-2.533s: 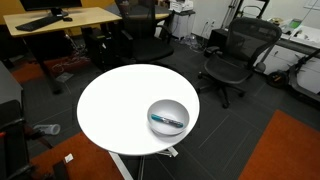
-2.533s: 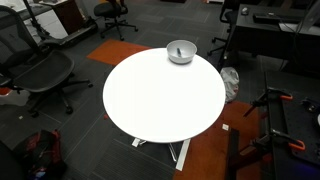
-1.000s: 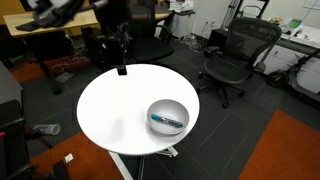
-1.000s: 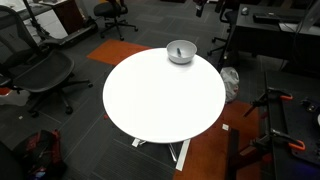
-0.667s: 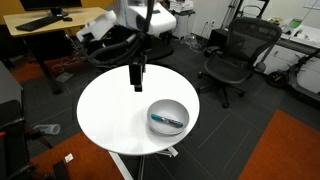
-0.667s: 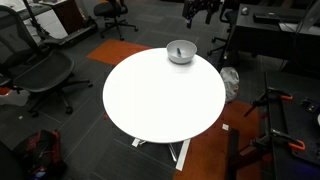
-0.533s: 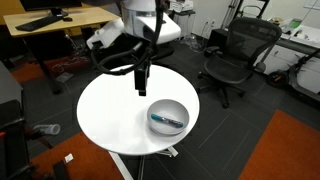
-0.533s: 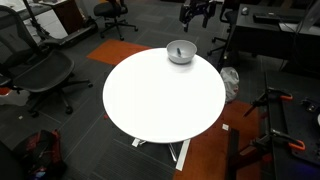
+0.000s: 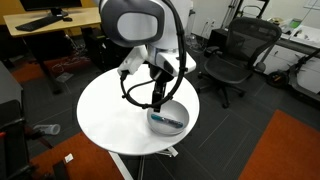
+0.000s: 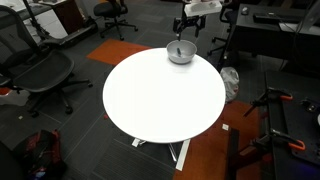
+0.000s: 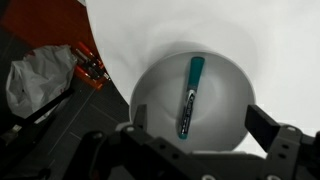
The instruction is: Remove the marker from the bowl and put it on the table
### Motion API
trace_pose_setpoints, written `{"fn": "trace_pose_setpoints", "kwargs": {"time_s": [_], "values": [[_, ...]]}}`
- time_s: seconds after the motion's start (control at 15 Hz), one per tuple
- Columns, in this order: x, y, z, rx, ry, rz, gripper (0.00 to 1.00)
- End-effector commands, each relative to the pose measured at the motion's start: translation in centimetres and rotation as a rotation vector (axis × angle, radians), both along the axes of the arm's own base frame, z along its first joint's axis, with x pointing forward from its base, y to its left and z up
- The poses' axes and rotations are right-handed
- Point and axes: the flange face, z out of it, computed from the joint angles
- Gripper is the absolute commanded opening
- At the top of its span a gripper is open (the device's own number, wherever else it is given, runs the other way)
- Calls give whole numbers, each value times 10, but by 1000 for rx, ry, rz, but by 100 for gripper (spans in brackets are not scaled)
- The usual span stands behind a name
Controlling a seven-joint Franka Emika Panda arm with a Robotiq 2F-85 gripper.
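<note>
Now reaching: the empty, spread hand (image 9: 156, 104) hangs over the slim teal marker (image 11: 190, 95) in the grey metal bowl (image 11: 228, 92); next, lower and pinch.

Grey bowl (image 10: 181, 53) on white table (image 10: 160, 105)

White arm (image 9: 135, 22) arched forward and down, end effector (image 9: 157, 104) vertical, jaws wide apart
</note>
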Motion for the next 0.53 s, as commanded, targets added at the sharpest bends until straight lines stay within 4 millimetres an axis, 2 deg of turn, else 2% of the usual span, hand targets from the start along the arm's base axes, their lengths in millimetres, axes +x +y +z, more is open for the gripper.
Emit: {"fn": "trace_pose_setpoints", "kwargs": {"time_s": [0.0, 0.47], "values": [[15, -9, -21, -10, -4, -67, 100], [29, -14, -57, -50, 8, -112, 100]]}}
